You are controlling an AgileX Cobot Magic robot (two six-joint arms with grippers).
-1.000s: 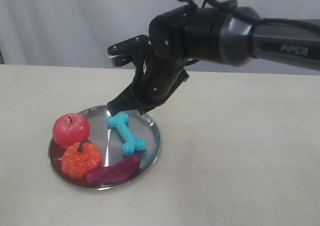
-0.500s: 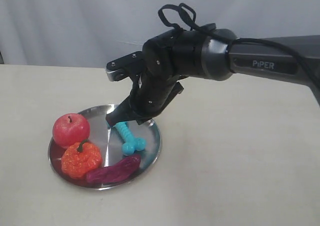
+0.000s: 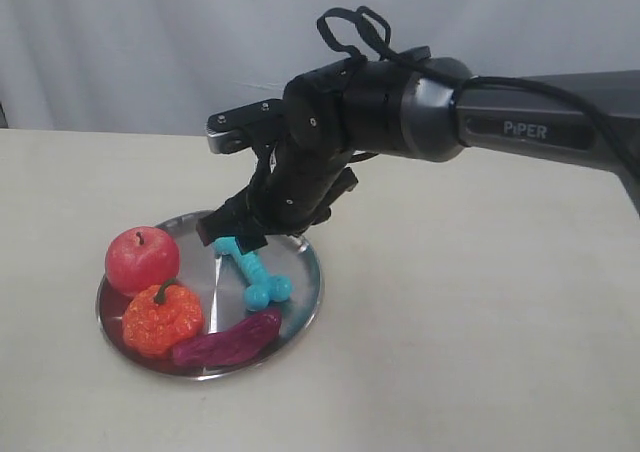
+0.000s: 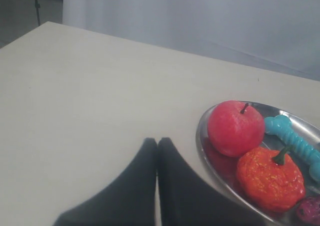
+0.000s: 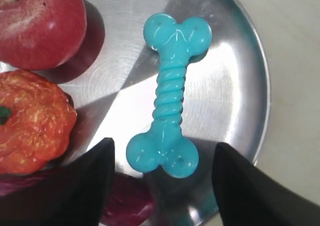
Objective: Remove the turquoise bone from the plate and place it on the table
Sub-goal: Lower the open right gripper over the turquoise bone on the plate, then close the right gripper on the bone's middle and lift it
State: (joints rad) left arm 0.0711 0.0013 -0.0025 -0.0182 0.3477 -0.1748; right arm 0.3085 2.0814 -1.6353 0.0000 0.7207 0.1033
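Bench [image 3: 480, 352], matte beige and plain, carrying a round shiny silver metal plate [image 3: 314, 290] on the left part of the exterior view.

Left gripper [image 4: 156, 142]: seen only in its own wrist view. Its two dark fingers are pressed together with nothing between them, over bare bench beside the plate's rim.

On the plate, from left to right:
- a glossy red apple toy [image 3: 142, 259] sits at the left edge;
- a bumpy orange pumpkin toy [image 3: 162, 320] with a green stem sits in front of the apple and against it;
- a dark purple elongated toy [image 3: 228, 342] lies along the near rim, touching the pumpkin;
- the turquoise ribbed rubber bone [image 3: 256, 275] lies flat on bare metal in the plate's right half, its near knobbed end close to the purple toy.

Right gripper [image 3: 232, 234]: black, reaching down from the dark arm marked PIPER [image 3: 520, 129], and covering the bone's far end in the exterior view. Its jaws are spread wide and grasp nothing. In the right wrist view the bone shows between the two fingers [image 5: 90, 181], clear of both.
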